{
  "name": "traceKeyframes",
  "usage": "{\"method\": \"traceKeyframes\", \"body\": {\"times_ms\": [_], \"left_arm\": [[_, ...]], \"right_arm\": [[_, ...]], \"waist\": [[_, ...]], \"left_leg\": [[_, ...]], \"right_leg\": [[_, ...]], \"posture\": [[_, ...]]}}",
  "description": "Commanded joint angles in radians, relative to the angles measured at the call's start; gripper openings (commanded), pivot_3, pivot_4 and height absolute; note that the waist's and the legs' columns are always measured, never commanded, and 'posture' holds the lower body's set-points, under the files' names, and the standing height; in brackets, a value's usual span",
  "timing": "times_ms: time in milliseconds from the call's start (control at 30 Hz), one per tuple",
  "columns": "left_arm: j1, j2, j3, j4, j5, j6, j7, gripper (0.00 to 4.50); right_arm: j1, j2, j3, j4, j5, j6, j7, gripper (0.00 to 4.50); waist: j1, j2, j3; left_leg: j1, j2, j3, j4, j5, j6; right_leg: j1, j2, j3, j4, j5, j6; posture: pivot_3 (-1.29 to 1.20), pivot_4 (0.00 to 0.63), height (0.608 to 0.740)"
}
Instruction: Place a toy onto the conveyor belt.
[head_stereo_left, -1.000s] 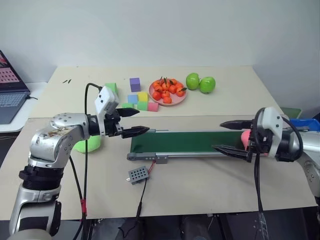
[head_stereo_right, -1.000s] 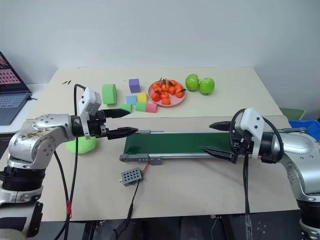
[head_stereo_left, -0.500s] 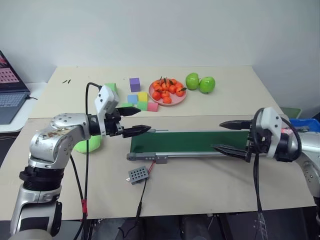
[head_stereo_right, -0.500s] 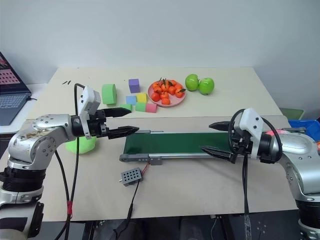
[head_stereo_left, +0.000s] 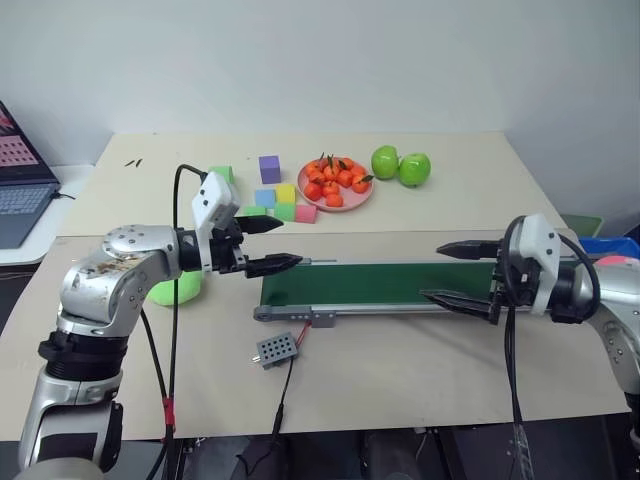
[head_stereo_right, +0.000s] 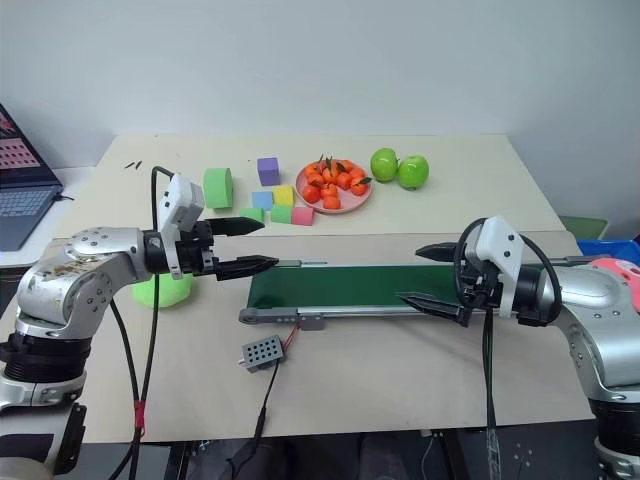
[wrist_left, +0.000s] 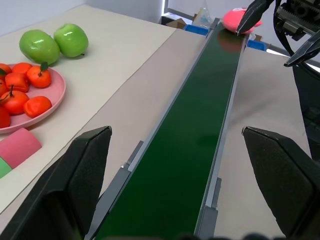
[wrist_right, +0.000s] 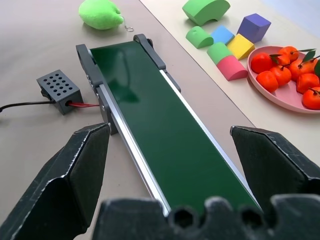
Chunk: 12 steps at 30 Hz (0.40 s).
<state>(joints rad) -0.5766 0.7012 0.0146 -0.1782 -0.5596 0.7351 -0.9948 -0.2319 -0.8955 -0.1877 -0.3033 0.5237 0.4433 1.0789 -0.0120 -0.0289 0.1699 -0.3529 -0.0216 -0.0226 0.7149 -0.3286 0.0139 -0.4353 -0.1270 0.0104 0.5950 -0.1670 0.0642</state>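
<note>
Conveyor belt (head_stereo_left: 375, 283): one, a long dark-green strip in a grey frame, lying across the table (head_stereo_left: 400, 360) between the two arms. The pink toy is sitting on the belt itself.

Toy (wrist_left: 235, 20): one pink one. In the left wrist view it sits on the belt's far end, right by the right gripper's fingers. From the head views it's mostly tucked behind the right arm, a pink bit peeking out at the right edge.

Left gripper (head_stereo_left: 270, 246): hovers just off the belt's left end, both black fingers spread wide, nothing between them.

Right gripper (head_stereo_left: 452, 272): hovers over the belt's right end, jaws wide apart too, one finger above the belt and one along its near edge, holding nothing.

Control box (head_stereo_left: 277, 349): one small grey box with holes in the top, near the belt's left end, joined by a red wire.

Green toy (wrist_right: 100, 13): one lime-green rounded lump, beside the left arm, well off the belt.

Foam blocks (wrist_right: 225, 42): seven counted in the right wrist view: three green pieces, blue, yellow, purple, pink.

Plate (head_stereo_left: 335, 201): one pink plate with a pile of small oranges, too bunched up to count exactly.

Green apples (head_stereo_left: 401, 166): two, touching, just right of the plate.

Laptop (head_stereo_left: 22, 185): one, open, at the far left edge.
</note>
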Motion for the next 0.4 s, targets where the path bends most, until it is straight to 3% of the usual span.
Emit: {"method": "traceKeyframes", "body": {"times_ms": [33, 400], "left_arm": [[-0.025, 0.008, 0.005, -0.015, 0.001, -0.024, -0.008, 4.47], [-0.011, 0.033, -0.008, -0.013, 0.035, -0.044, -0.029, 4.47]], "right_arm": [[-0.021, -0.001, -0.015, -0.006, 0.002, -0.021, -0.003, 4.5], [-0.018, 0.002, -0.007, -0.006, -0.007, -0.027, -0.007, 4.5]], "waist": [[0.0, 0.0, 0.0], [-0.001, 0.0, 0.0]], "left_leg": [[0.0, 0.0, 0.0, 0.0, 0.0, 0.0], [0.0, 0.0, 0.0, 0.0, 0.0, 0.0]], "right_leg": [[0.0, 0.0, 0.0, 0.0, 0.0, 0.0], [0.0, 0.0, 0.0, 0.0, 0.0, 0.0]], "posture": [[0.0, 0.15, 0.738], [0.0, 0.15, 0.738]]}}
